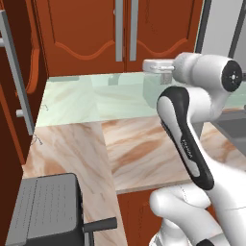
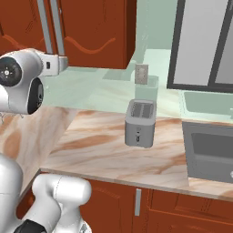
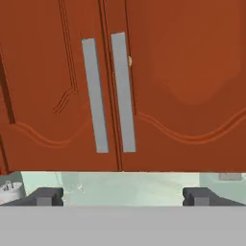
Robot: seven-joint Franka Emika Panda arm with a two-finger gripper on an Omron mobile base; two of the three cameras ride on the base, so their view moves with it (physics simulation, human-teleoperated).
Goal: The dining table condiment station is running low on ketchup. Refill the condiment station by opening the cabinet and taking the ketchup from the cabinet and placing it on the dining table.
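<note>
Your cabinet sits at twelve o'clock in the hand view, both doors shut, its two silver bar handles side by side at the seam. Your pincer hangs spread wide at six o'clock, pinching nothing. A toaster stands on the marble table at centre.

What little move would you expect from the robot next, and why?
Probably a reach forward and up toward one of the silver handles. Both cabinet doors are shut, and the gripper is open, apart from the doors and lower than the handles.
</note>
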